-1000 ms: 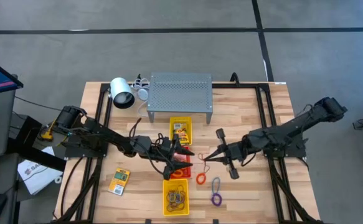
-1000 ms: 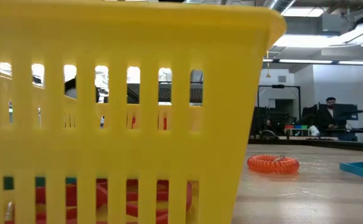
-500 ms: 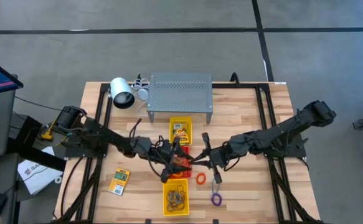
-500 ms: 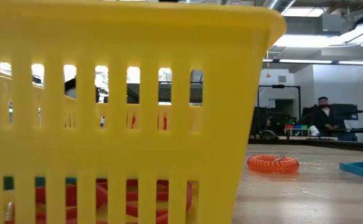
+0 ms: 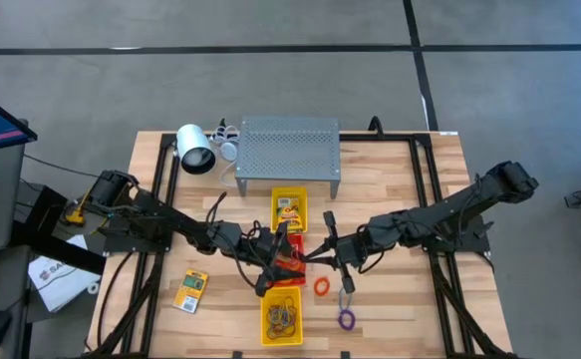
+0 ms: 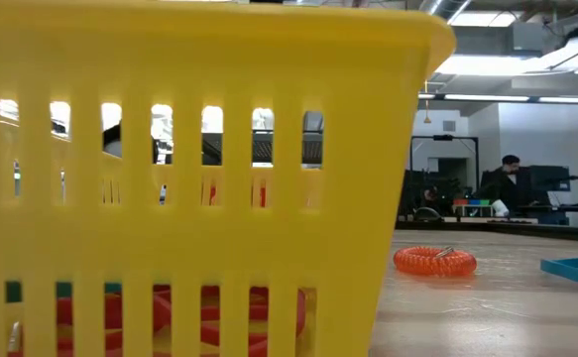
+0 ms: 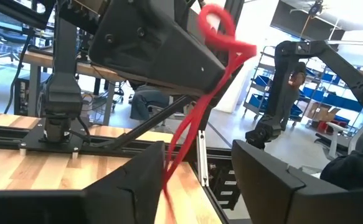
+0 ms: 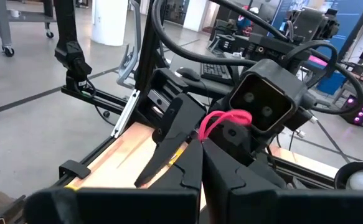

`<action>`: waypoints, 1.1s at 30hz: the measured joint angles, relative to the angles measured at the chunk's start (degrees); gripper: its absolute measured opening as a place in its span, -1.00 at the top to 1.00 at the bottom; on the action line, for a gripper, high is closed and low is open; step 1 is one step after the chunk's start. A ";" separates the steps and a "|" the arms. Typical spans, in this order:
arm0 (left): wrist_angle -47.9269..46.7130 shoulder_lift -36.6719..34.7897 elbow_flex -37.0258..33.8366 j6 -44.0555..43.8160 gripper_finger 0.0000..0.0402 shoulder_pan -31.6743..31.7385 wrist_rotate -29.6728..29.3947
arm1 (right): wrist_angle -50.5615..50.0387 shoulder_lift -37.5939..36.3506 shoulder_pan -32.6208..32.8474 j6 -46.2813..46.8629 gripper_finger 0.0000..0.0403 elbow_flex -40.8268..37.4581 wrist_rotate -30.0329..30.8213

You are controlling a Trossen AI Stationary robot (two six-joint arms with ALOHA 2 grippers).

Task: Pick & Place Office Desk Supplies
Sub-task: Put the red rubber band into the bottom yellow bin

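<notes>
a red rubber band (image 8: 221, 120) is being handed over above the red tray (image 5: 288, 261) at mid-table: it is pinched in the clenched fingers of the right gripper (image 5: 317, 254), while the left gripper (image 5: 275, 261), fingers spread, is closing on its hanging end; release over a tray seems needed next.

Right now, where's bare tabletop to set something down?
Free: the right side beyond the right arm, and the left strip between the lamp and card packet. Crowded: the centre, around the trays and coil loops.
</notes>
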 joint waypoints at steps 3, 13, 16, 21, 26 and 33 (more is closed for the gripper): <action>0.00 0.00 0.00 -0.02 0.21 0.00 -0.01 | 0.07 0.00 0.00 0.00 1.00 0.00 0.00; 0.01 -0.02 0.00 -0.02 0.67 0.00 -0.03 | 0.33 0.00 0.00 0.00 1.00 0.00 -0.02; 0.01 -0.02 0.00 0.03 0.83 0.00 -0.03 | 0.33 0.00 0.00 0.00 1.00 0.00 -0.02; 0.01 -0.04 -0.02 0.07 0.97 0.04 -0.03 | 0.76 0.00 0.00 0.00 1.00 -0.02 -0.02; -0.03 -0.09 -0.02 0.14 0.99 0.04 -0.03 | 1.36 0.00 0.00 1.32 0.99 -0.04 -0.10; -0.61 -0.09 -0.04 0.17 0.98 0.04 -0.03 | 1.28 0.00 -0.47 4.35 0.76 -0.04 -1.98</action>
